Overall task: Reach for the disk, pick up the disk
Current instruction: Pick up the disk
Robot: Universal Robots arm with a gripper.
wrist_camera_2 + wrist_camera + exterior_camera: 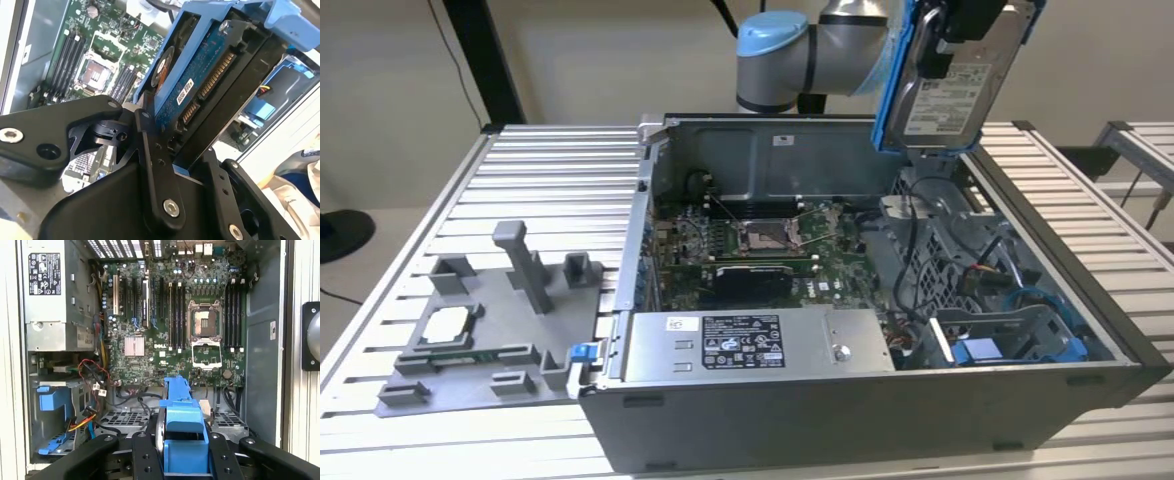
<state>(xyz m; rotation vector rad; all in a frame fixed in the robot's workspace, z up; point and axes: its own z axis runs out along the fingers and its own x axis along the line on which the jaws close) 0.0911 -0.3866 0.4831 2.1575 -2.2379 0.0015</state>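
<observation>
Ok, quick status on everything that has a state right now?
disk: lifted above the case, held upright, blue bracket on
gripper: shut on the disk
computer case: side panel off, interior exposed
processor socket: empty
grey fixture tray: lying on the table beside the case

We see an open computer case (1067, 390) lying on a slatted metal tabletop (547, 180). Inside it sit a green motherboard (165, 325) with an empty processor socket (206, 322), a silver power supply box (747, 345) with a white and black label, and a blue plastic bracket (994, 350). Beside the case, toward the exterior view's left, we see a grey plastic fixture (487, 320).
</observation>
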